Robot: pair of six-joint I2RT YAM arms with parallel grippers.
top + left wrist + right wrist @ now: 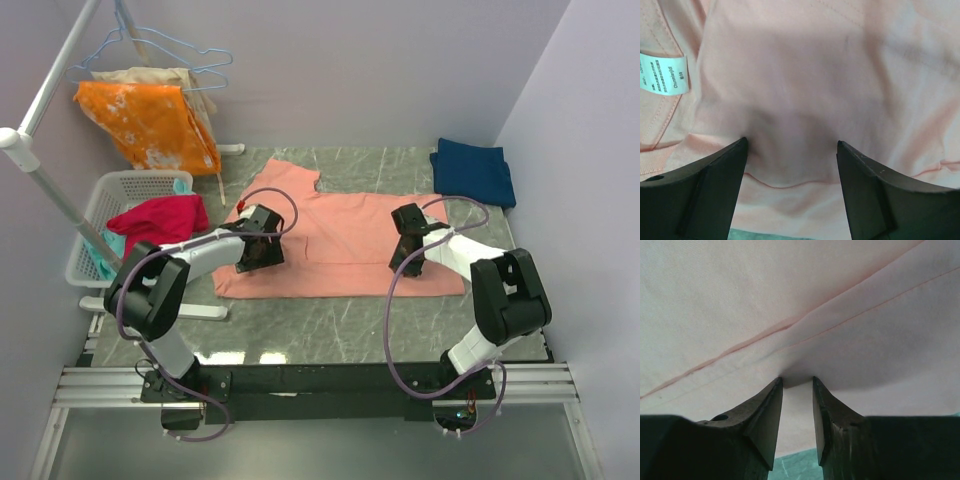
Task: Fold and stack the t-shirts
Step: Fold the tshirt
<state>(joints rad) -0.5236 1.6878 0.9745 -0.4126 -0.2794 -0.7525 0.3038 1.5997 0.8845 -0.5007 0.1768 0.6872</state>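
Observation:
The salmon-pink t-shirt (345, 235) lies spread flat on the green marbled table, its neck toward the left. My left gripper (262, 243) rests low on its left part. In the left wrist view the gripper (790, 145) is wide open over the pink cloth, with a white label (662, 74) to the left. My right gripper (407, 250) is low on the shirt's right part. In the right wrist view the gripper (797, 380) stands narrowly open, with a small pucker of cloth at its tips. The dark navy t-shirt (473, 172) lies folded at the back right corner.
A white basket (140, 178) stands at the left with a magenta-red garment (160, 218) hanging over its rim. An orange white-blotched cloth (150, 125) hangs from a rack (40, 175) at the back left. Walls close the back and the right side.

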